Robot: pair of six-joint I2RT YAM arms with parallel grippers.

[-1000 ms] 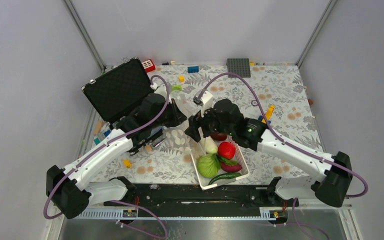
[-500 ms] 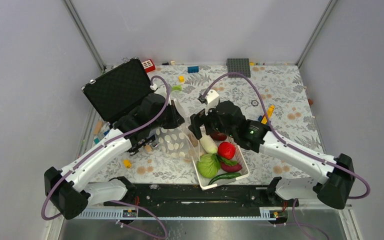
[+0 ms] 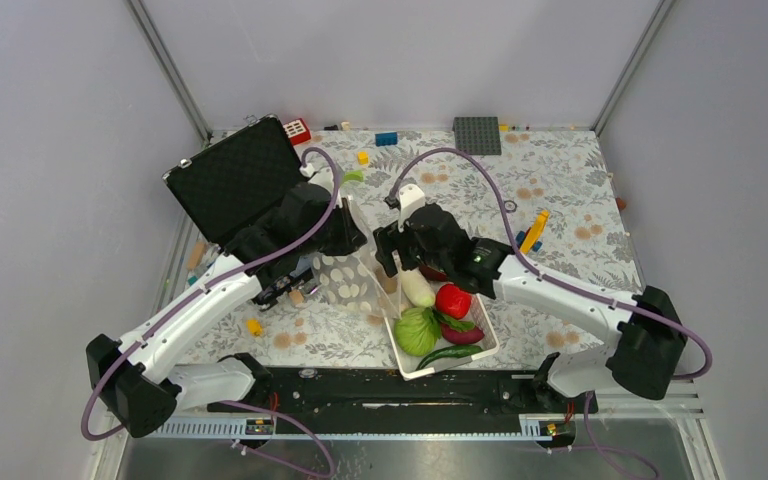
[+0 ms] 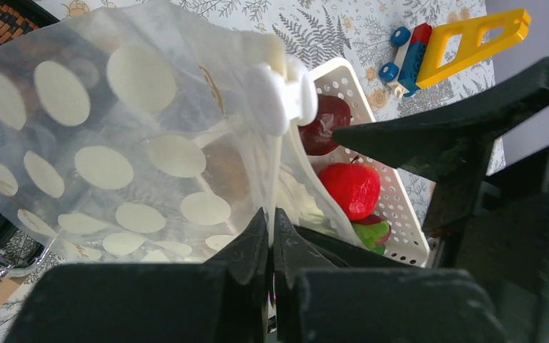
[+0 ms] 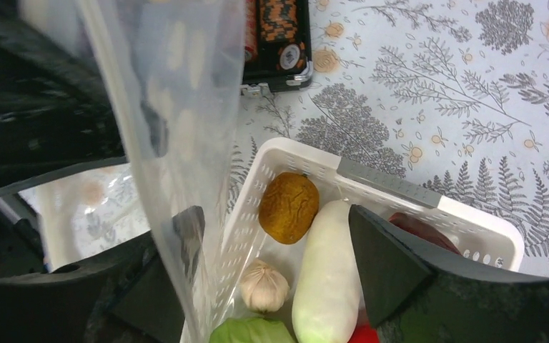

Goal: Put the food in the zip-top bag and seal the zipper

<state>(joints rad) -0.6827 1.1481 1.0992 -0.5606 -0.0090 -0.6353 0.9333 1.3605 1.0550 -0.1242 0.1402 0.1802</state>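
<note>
The zip-top bag [image 3: 345, 283], clear with cream dots, hangs upright from my left gripper [image 3: 360, 245]. In the left wrist view that gripper [image 4: 271, 214] is shut on the bag's edge [image 4: 114, 143], and a white slider [image 4: 279, 96] sits on the zipper. My right gripper [image 3: 388, 260] is open beside the bag, above the white basket [image 3: 405, 370]. In the right wrist view [image 5: 271, 221] one finger [image 5: 186, 236] shows through the bag film [image 5: 179, 143]. The basket [image 5: 293, 153] holds the brown oval [image 5: 288, 207], radish [image 5: 325, 279], a garlic bulb [image 5: 264, 286], cabbage [image 3: 417, 330], tomato [image 3: 452, 300] and green pepper [image 3: 450, 352].
An open black case [image 3: 235, 180] with poker chip rolls [image 5: 279, 28] stands behind the left arm. A grey baseplate [image 3: 477, 133], a yellow toy piece [image 3: 535, 228] and small bricks lie scattered on the patterned table. The metal rail runs along the near edge.
My left gripper has barely moved, still holding the bag, which now hangs taller and more open. My right gripper has moved down and a little sideways, beside the bag.
</note>
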